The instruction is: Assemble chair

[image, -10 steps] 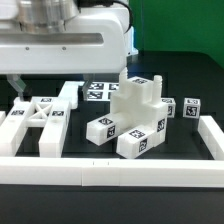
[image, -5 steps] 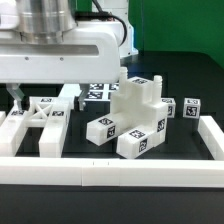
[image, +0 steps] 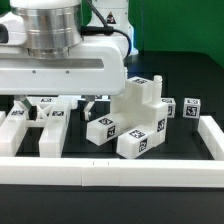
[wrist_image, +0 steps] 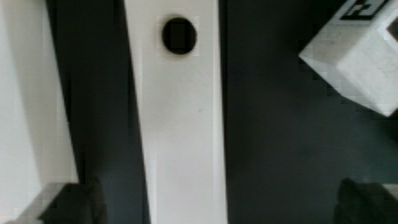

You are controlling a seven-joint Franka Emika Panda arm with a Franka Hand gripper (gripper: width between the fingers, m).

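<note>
The chair lies in loose white parts on the dark table (image: 190, 148). The frame with the crossed braces (image: 58, 130) is at the exterior view's left, directly under the arm. The tall notched block (image: 140, 100), with the short pegs (image: 108, 130) in front of it, stands just beside the frame, toward the exterior view's right. The fingers (wrist_image: 71, 205) are spread wide and hold nothing. In the wrist view one long bar of the frame (wrist_image: 178, 130), with a dark oval hole (wrist_image: 178, 35) near its end, runs between them, and I cannot see any contact. I judge the frame to be light, hard plastic that does not bend, with smooth sides that may slip a little. The flat parallel sides of this bar seem the best place to take hold, near the middle of its length, because a grip close to one end would probably let the frame tilt. The neighbour bar (wrist_image: 27, 110) is near, so one finger must go down into the dark gap between them.
</note>
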